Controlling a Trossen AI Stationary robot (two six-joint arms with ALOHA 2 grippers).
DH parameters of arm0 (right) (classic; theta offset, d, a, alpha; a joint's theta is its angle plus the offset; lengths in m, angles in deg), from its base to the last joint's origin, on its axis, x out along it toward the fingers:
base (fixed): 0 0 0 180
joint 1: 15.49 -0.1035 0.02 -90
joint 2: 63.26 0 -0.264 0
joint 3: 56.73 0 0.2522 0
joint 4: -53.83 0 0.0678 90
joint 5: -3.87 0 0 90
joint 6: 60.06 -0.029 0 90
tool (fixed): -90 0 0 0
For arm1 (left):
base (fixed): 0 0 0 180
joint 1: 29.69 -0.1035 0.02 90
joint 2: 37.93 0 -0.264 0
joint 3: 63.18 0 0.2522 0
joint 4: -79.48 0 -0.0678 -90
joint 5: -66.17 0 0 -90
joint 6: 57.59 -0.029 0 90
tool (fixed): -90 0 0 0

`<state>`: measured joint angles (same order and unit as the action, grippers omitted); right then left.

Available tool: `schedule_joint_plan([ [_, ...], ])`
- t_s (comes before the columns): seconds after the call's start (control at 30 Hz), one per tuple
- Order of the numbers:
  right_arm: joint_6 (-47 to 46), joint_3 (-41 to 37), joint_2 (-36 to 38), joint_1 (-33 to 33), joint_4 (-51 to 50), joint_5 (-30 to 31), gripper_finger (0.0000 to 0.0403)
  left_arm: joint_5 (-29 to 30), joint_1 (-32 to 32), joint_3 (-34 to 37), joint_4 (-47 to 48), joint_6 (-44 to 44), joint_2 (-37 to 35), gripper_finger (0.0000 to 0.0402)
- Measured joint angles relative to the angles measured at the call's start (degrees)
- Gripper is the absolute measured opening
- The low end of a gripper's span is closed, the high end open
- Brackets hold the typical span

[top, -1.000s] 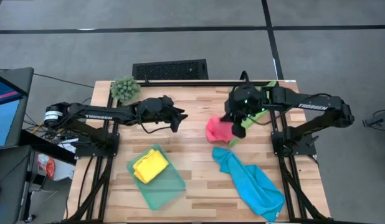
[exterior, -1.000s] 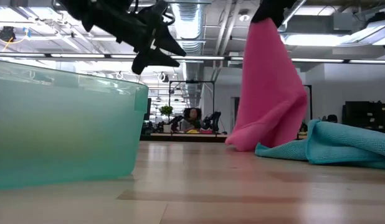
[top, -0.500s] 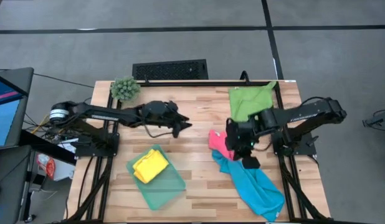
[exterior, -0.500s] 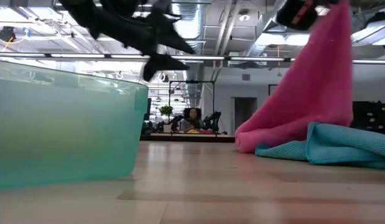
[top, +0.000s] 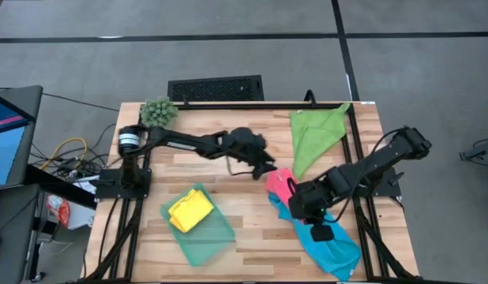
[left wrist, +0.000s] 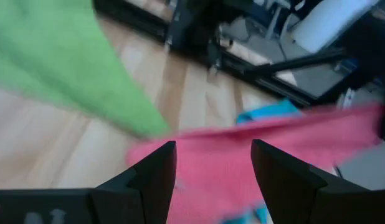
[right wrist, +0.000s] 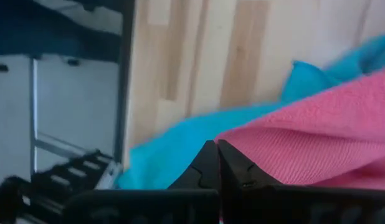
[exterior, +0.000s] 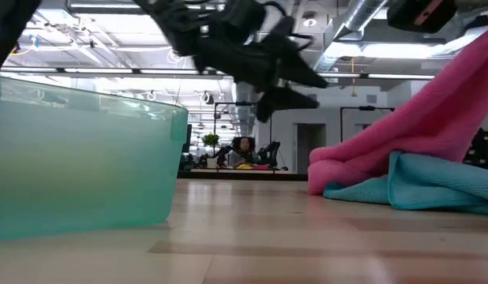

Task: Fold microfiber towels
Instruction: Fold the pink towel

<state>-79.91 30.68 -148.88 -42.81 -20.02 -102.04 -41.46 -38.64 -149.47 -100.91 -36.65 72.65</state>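
Since a second ago, the right gripper [top: 301,207] has been dragging the pink towel [top: 279,184] forward onto the blue towel [top: 327,241], fingers clamped on its edge. The left gripper [top: 265,168] is reaching for it, fingers open. Being limp and light, it is looking best taken by a corner.

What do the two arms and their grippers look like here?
Both are dark, near-black jointed arms. The left arm has a silvery ring at its base joint, and loose black cable loops by the left gripper. Its fingers are dark, flat and angular. The right gripper is equally dark.
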Motion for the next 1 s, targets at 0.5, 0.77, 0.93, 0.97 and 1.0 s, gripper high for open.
schedule_joint_plan([
  [0.5, -14.7, -3.0, -0.1, -3.6, 5.7, 4.3, 0.0008, -12.0, -1.6, -40.4, 37.7, -16.1, 25.7, 0.0199],
  [0.77, -19.2, -3.7, -0.1, -3.9, 7.0, 5.5, 0.0008, -12.3, -0.6, -42.7, 38.7, -19.8, 28.4, 0.0199],
  [0.93, -19.3, -3.7, -0.1, -4.2, 7.5, 5.8, 0.0008, -11.0, 0.9, -42.6, 36.8, -25.2, 28.4, 0.0199],
  [0.97, -19.3, -3.7, -0.1, -4.2, 7.5, 5.9, 0.0008, -11.0, 1.2, -42.6, 36.3, -25.8, 28.4, 0.0199],
  [1.0, -19.4, -3.7, -0.1, -4.2, 7.5, 5.9, 0.0008, -10.7, 1.6, -42.6, 36.3, -26.6, 28.3, 0.0199],
])
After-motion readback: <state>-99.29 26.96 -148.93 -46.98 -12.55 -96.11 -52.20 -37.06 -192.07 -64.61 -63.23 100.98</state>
